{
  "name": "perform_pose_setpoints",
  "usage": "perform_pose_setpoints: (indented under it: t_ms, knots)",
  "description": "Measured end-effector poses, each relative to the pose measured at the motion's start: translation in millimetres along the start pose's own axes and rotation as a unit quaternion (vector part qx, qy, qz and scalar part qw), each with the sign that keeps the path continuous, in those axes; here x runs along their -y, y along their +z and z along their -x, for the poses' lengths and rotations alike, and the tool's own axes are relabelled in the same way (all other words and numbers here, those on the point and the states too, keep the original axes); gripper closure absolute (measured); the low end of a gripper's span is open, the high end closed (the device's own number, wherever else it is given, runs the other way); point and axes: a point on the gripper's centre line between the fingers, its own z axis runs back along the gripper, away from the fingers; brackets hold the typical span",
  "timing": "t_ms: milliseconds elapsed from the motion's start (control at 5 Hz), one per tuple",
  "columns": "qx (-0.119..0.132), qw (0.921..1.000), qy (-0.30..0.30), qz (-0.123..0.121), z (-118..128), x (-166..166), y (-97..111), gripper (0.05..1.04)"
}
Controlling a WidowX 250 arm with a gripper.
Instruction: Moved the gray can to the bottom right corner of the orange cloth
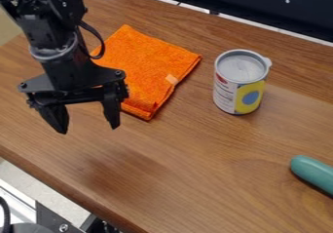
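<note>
The gray can [240,83], apparently lidded, stands upright near the flat, folded orange cloth [153,54], not touching it.

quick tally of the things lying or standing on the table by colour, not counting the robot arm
Orange: 1, the folded cloth
Gray, with a white, yellow and blue label: 1, the can
Teal: 1, the rounded object at the right edge, partly out of the picture
Total: 3
</note>
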Motion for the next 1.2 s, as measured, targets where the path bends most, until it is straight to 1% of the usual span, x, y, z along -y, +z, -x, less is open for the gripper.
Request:
perform_pose_setpoints:
  t_ms: [200, 400, 600, 800, 1000, 1200]
  knots:
    - [-0.007, 1.0000, 0.000, -0.002, 4.0, -1.2, -3.3, 0.084]
    - [0.006, 0.9999, -0.008, 0.003, -0.6, 5.7, -6.4, 0.084]
    - [0.032, 0.9993, -0.018, 0.006, -15.3, 20.8, -3.5, 0.084]
    - [0.043, 0.9986, -0.030, 0.003, -33.1, 38.9, -6.5, 0.084]
    - [0.055, 0.9960, -0.070, -0.004, -47.7, 62.8, -8.1, 0.084]
    - [0.062, 0.9950, -0.078, 0.000, -60.9, 78.7, -8.6, 0.084]
